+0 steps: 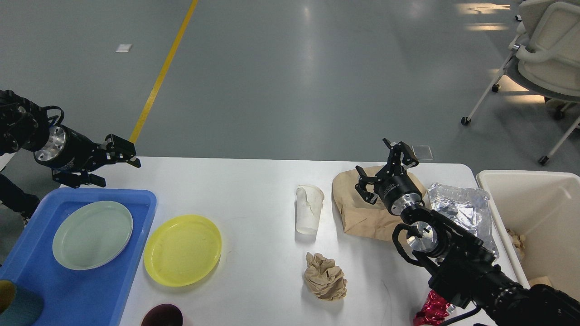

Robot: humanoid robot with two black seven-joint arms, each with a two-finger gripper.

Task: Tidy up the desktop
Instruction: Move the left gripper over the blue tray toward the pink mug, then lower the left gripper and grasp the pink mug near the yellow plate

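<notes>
Far left of frame: my left gripper (106, 165) hangs over the counter's back-left corner, above the blue tray (140, 213). Its jaws stand apart with nothing between them. The tray carries a pale green plate (93, 234); a teal cup (18, 305) shows at its lower-left corner.

Just right of the tray, touching or nearly so: a yellow plate (182, 250) flat on the desktop (253, 181), the white counter that fills the middle of the frame. A dark round cup rim (161, 315) sits at the bottom edge.

Centre: a white paper cup (309, 209), creased, and below it a crumpled brown paper wad (325, 276).

Right of centre: my right gripper (385, 174), jaws spread and empty, poised over a brown paper bag (362, 213). Crumpled foil (462, 203) lies beside the bag; a red foil scrap (430, 310) sits low right. The cream bin (498, 181) stands at the right edge, some paper already inside.

Judgement: the pale green plate is the step in hand. When I take the bag, I should descend onto a raised fold, not the flat face, close fully before lifting, and carry it well over the bin wall so it does not drag the foil along.
</notes>
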